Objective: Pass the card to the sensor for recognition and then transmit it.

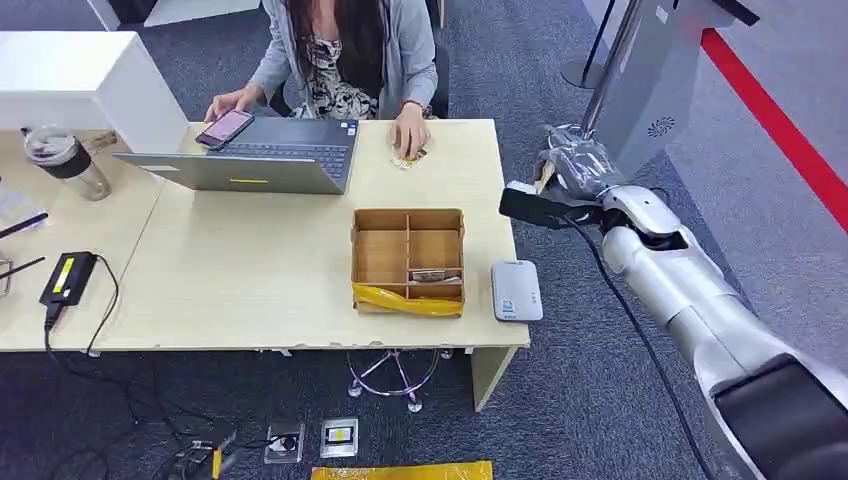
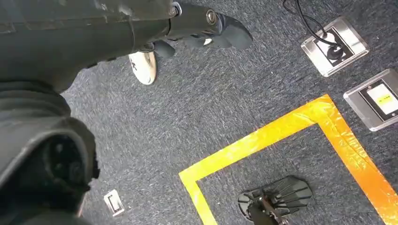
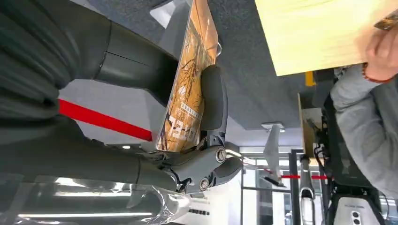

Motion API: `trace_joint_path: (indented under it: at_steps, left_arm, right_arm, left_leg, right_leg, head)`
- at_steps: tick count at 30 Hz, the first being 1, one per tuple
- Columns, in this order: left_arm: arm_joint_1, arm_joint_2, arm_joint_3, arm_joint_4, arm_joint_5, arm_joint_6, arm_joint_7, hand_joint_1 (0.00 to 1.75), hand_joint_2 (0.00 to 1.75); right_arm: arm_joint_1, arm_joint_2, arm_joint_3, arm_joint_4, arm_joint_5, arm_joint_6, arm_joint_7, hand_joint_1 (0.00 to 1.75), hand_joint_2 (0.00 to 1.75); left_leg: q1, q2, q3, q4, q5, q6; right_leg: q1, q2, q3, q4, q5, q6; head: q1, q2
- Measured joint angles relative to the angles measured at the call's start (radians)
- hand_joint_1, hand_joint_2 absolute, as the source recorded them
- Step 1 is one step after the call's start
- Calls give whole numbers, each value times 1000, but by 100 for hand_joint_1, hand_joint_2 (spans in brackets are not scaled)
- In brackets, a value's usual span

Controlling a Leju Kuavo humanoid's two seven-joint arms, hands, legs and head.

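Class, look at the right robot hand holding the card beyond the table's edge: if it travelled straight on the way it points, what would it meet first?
Probably the seated person: the right robot hand, gripping the card, seems to point there, though depth is unclear.

- Card (image 3: pixel 190 79): orange-brown with a dark branch-like pattern and white lettering.
- Right hand (image 1: pixel 570 165): grey, sheathed in clear shiny film; its arm (image 1: pixel 700 300) is silver with black joints.
- Table (image 1: pixel 250 270): pale wood grain.
- Box (image 1: pixel 408 260): brown cardboard, yellow tape along its front edge.
- Sensor (image 1: pixel 516 290): light grey-white.
- Laptop (image 1: pixel 260 155): grey with a dark keyboard.
- Phone (image 1: pixel 225 127): pink-red screen.
- Person (image 1: pixel 345 50): grey cardigan over a black-and-white patterned top.
- Carpet (image 2: pixel 225 108): dark blue-grey speckle, marked with yellow-orange tape (image 2: pixel 281 136).
- Stripe (image 1: pixel 780 120) on the floor: red.
- Floor sockets (image 2: pixel 335 44): silver metal.
- Cup (image 1: pixel 65 160): clear with a dark band.
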Motion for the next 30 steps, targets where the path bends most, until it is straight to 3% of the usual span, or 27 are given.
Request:
trace_joint_path:
  at_steps: [18, 30]
  left_arm:
    - [-30, -24, 0, 0, -37, -11, 23, 0, 0]
    - [-39, -36, -5, 0, -50, -14, 32, 0, 0]
  right_arm:
    - [3, 186, 2, 6, 55, -18, 27, 175, 175]
    - [5, 222, 0, 21, 68, -22, 33, 175, 175]
  left_leg:
    - [1, 0, 0, 0, 0, 0]
    - [1, 0, 0, 0, 0, 0]
  right_leg:
    - [1, 1, 0, 0, 0, 0]
    - [1, 1, 0, 0, 0, 0]
  head:
    - [0, 0]
    - [0, 0]
